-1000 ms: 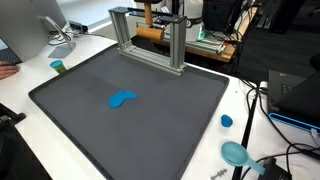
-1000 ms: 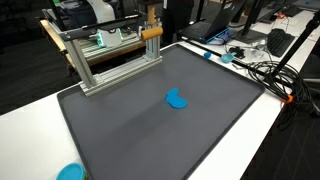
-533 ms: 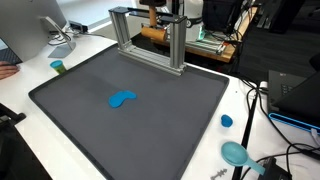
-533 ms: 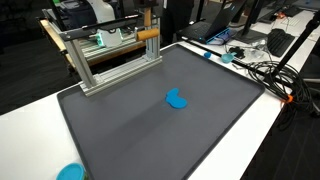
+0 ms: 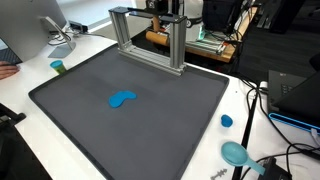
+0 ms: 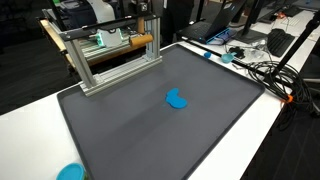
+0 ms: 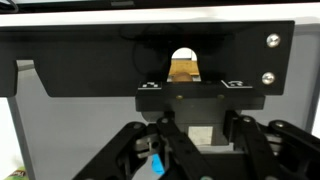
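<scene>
Fingers (image 7: 172, 145) clamped on a wooden peg (image 5: 163, 38), the gripper (image 7: 200, 138) hovers behind the metal frame (image 5: 181, 45); the peg looks aligned with the frame's hole (image 7: 183, 54), insertion apparently not yet done.

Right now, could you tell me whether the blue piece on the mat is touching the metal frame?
Apart. In both exterior views the blue piece lies mid-mat, with bare grey mat between it and the metal frame.
</scene>
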Tool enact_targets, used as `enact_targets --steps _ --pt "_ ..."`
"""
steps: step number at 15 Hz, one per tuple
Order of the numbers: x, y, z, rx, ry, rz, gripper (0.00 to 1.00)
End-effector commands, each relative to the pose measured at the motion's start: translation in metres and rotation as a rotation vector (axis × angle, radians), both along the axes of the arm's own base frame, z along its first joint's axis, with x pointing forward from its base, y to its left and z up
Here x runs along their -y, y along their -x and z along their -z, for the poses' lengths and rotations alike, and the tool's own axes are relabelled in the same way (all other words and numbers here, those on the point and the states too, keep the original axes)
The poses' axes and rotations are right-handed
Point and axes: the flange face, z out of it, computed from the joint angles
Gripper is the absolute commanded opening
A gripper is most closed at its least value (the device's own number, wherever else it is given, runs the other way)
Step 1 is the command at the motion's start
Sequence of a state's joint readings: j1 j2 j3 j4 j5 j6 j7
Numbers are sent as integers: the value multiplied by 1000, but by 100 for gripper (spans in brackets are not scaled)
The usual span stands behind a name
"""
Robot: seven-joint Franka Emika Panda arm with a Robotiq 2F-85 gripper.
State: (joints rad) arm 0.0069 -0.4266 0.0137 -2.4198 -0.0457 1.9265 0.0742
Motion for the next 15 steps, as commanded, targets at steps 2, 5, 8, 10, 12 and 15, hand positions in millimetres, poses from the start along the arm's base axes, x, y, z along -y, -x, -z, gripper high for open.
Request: enact_targets --steps 2,5,8,10,12,15 --pt "-2 35 -5 57 -13 -34 21" --pt "-5 44 -4 90 -22 -55 21" --pt "-3 53 -4 113 -28 -55 25" --pt "-1 58 -6 117 -44 -63 70" --pt "1 61 -7 126 -50 -74 77" --pt "9 72 -28 169 -41 -67 98"
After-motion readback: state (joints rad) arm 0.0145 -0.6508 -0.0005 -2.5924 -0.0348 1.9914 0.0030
